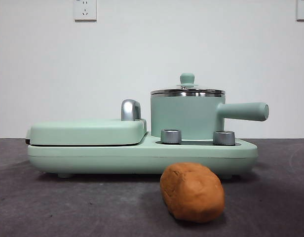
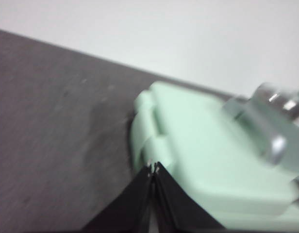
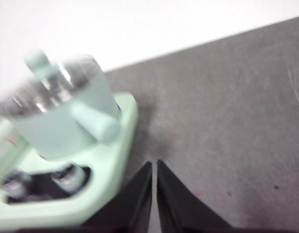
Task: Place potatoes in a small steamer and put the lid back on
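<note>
Both wrist feeds are motion-blurred; I see no arm in the front view. Left claw (image 2: 154, 167) pinched closed, empty, short of the griddle cover (image 2: 207, 145). Right claw (image 3: 154, 165) nearly closed, a thin slit, empty, over bare counter (image 3: 227, 121) beside the steamer (image 3: 62, 121). Glass lid (image 1: 187, 90) sits on the steamer. Potato (image 1: 192, 191), matte, rough, oval, lies on the counter in front of the base.

No text, label or number is readable.
</note>
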Controlling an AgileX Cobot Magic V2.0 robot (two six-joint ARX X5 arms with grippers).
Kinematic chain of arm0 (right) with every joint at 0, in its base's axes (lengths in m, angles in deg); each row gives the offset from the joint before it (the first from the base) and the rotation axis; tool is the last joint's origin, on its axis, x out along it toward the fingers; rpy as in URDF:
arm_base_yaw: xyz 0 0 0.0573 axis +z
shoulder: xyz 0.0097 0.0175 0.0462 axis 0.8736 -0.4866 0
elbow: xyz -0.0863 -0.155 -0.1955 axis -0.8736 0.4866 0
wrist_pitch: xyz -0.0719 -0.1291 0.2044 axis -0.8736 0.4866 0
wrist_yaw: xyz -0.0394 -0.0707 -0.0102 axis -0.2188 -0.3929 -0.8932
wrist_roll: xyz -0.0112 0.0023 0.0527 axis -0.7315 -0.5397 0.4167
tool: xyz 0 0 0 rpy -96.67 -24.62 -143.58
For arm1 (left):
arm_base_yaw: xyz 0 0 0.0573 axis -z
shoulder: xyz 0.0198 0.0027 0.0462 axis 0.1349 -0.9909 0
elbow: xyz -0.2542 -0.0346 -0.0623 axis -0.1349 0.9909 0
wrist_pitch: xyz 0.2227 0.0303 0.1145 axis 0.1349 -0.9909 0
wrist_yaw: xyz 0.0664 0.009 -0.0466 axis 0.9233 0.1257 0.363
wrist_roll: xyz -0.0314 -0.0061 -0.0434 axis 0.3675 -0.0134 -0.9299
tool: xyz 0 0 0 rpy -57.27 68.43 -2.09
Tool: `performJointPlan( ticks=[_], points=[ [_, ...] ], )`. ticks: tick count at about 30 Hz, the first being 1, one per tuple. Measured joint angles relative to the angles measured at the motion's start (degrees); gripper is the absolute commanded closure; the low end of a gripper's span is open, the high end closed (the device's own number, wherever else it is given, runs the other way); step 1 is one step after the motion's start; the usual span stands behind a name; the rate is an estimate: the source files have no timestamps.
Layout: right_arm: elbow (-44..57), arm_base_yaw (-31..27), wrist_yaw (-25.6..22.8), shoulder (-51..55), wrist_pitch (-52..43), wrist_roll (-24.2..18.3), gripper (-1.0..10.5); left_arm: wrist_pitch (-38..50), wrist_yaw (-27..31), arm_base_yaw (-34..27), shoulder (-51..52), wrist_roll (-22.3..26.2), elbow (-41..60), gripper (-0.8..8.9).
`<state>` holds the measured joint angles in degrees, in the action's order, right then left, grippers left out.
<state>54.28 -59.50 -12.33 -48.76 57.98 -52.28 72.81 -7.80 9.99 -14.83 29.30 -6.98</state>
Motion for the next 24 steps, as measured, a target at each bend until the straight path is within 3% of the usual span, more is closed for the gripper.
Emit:
performJointPlan(
  ticks=[5, 13, 19, 24],
  points=[
    [-11.2, 0.0, 4.7, -4.1, 8.0, 2.3, 9.3, -4.7, -0.8, 1.4, -4.0, -2.5, -10.0, 8.05],
    [-27.0, 0.0, 14.5, -13.7, 18.0, 1.8, 9.3, -11.4, -6.7, 3.2, -15.8, -2.8, -24.3, 8.05],
    [-36.7, 0.0, 22.2, -20.5, 25.5, -5.7, 9.3, -17.4, -17.0, 3.7, -25.5, -0.6, -33.0, 8.05],
    [-41.0, 0.0, 25.6, -24.1, 30.2, -12.7, 9.3, -19.1, -26.2, 4.7, -31.0, 1.1, -36.0, 8.05]
  ],
)
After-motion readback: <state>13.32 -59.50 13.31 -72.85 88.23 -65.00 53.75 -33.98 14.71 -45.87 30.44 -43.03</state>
